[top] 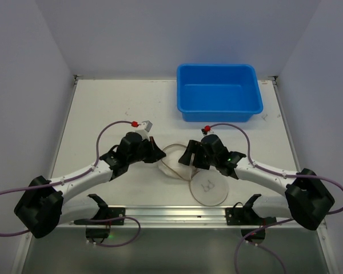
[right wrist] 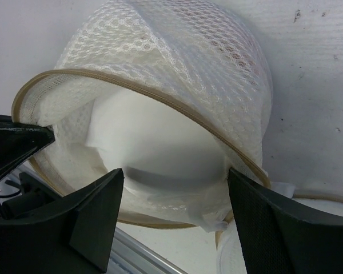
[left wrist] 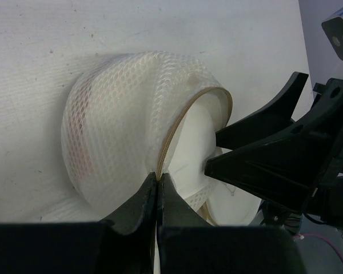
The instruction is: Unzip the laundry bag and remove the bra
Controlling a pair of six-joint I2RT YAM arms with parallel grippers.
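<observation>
**Bag Lay Open Between the Two Arms**

The laundry bag [top: 170,162] lay in the middle of the table [top: 114,103]. Its round top [top: 208,188] was flopped open on the near right. The left gripper [left wrist: 158,184] was pinched tight on the zipper band [left wrist: 177,125]. The right gripper [right wrist: 174,174] stood wide at the bag's mouth, gripping nothing. The white bra [right wrist: 154,131] sat inside. A blue tub [top: 219,91] stood far right.

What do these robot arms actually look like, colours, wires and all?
The left arm and right arm are white tubes with bulky black joints. Each ends in two black, wedge-shaped fingers. A purple cable with a red plug loops to each wrist.
</observation>
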